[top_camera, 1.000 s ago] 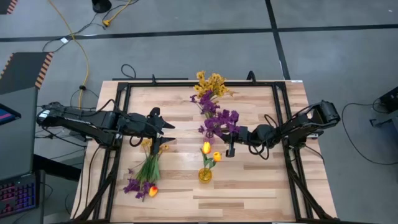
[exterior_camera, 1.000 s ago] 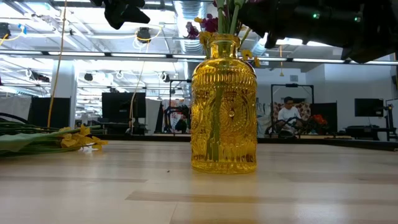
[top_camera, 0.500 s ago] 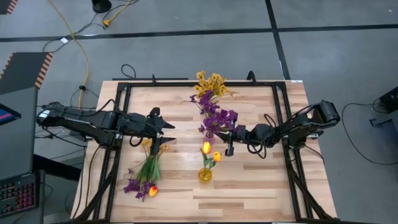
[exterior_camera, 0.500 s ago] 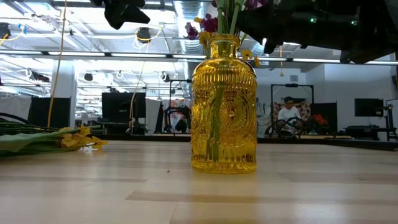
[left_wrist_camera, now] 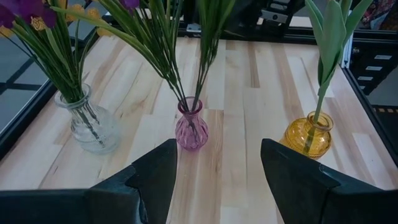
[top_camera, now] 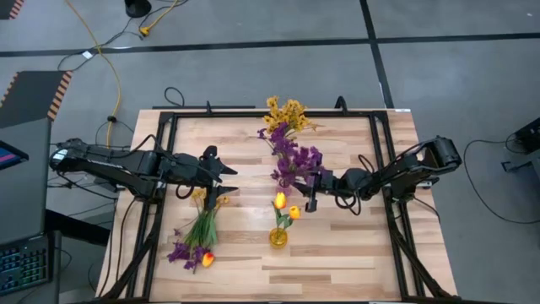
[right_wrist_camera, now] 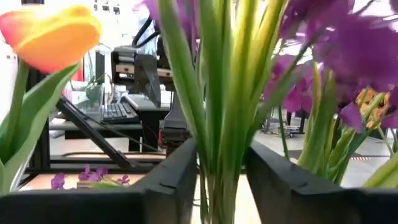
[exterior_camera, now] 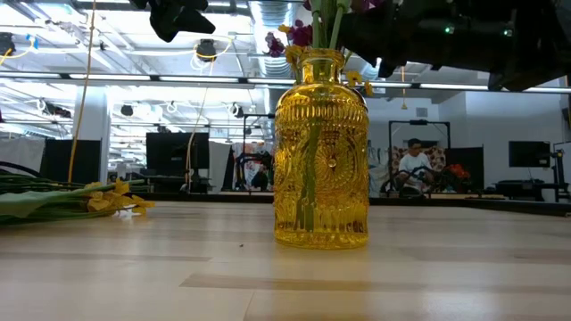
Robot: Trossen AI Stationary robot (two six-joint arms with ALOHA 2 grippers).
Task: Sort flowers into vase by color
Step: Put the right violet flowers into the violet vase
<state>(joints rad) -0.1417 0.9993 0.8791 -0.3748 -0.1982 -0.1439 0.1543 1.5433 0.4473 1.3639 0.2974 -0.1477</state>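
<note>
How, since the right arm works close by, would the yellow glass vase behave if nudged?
The yellow vase looks like thick embossed glass with a broad base: probably heavy, stable. Tall tulips lean above, so a high knock might tip it. It would likely slide on the smooth table.

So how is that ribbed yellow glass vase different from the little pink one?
The ribbed yellow glass vase is tall and holds broad-leaved tulip stems; the small pink glass vase is narrower and holds many thin stems. Both stand upright on the wooden table.
</note>
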